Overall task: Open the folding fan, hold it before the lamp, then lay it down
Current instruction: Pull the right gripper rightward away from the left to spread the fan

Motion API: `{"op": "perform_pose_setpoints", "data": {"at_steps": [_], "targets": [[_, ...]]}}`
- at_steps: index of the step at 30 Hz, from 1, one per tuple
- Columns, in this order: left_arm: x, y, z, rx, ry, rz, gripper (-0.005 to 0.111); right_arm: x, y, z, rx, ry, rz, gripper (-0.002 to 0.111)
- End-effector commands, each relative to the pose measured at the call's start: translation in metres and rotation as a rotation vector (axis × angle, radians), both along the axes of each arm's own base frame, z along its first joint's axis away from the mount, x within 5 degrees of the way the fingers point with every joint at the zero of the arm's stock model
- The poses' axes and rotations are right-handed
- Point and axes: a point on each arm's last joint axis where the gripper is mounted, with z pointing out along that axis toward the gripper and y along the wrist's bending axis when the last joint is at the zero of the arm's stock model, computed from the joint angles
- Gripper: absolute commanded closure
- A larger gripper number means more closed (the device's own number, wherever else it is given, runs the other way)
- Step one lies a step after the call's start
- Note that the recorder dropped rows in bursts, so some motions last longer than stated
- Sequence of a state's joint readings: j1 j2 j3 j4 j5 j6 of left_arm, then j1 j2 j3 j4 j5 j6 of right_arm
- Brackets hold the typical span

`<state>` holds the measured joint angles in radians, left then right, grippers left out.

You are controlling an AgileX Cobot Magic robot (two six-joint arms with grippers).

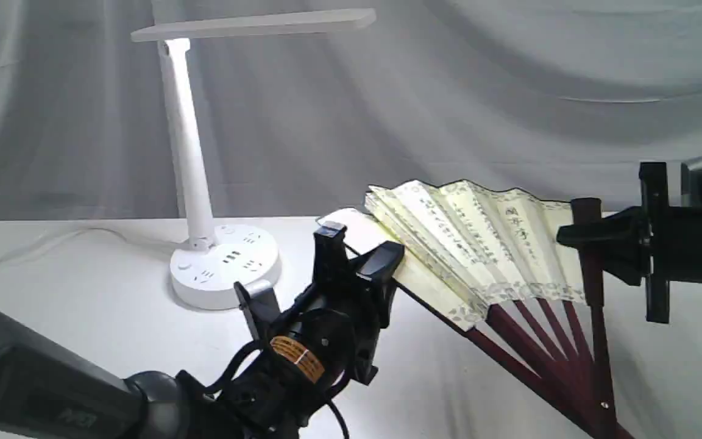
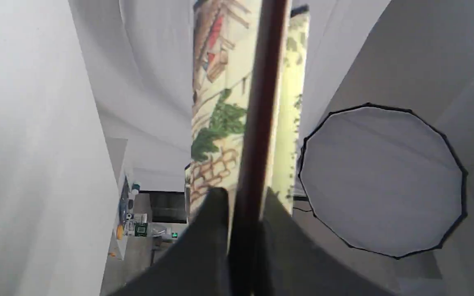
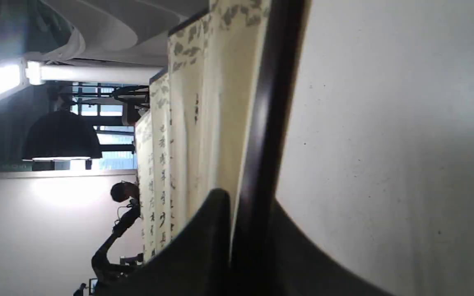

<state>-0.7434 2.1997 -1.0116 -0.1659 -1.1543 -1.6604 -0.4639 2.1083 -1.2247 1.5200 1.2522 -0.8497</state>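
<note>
Black left gripper point(image 1: 360, 242) sits nearest, pinching one maroon guard of the folding fan point(image 1: 479, 241). The leaf is approx. half spread and held above the white table point(image 1: 83, 292), pivot low at rt. Right gripper point(image 1: 592, 235) is clamped on the other guard, which stands upright. Further back at left is the lamp point(image 1: 189, 152), apart from the fan, w/ grey cloth point(image 1: 509, 91) behind.

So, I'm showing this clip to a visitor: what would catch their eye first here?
First the folding fan, partly spread at centre-right of the exterior view, its cream leaf with black calligraphy above maroon ribs. The left gripper and the right gripper each clamp one of its outer guards. To the left stands the tall white lamp, its flat head reaching out overhead.
</note>
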Motion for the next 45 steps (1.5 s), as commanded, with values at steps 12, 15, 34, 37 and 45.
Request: {"op": "perform_pose_setpoints", "data": {"at_steps": [12, 15, 34, 37, 45], "targets": [[0.003, -0.002, 0.021, -0.089, -0.063, 0.106, 0.107, -0.037, -0.055, -0.019, -0.020, 0.016, -0.187, 0.108], [0.008, -0.012, 0.028, -0.070, -0.070, 0.093, 0.107, -0.043, -0.064, -0.021, -0.013, 0.018, -0.221, 0.108], [0.015, -0.023, 0.035, -0.067, -0.014, 0.164, 0.107, -0.089, -0.134, -0.023, 0.022, 0.016, -0.485, 0.108], [0.012, -0.026, 0.036, -0.071, -0.011, 0.205, 0.107, -0.092, -0.138, -0.023, 0.022, 0.016, -0.498, 0.108], [0.007, -0.034, 0.041, -0.083, -0.039, 0.286, 0.107, -0.093, -0.139, -0.023, 0.021, 0.014, -0.501, 0.108]]}}
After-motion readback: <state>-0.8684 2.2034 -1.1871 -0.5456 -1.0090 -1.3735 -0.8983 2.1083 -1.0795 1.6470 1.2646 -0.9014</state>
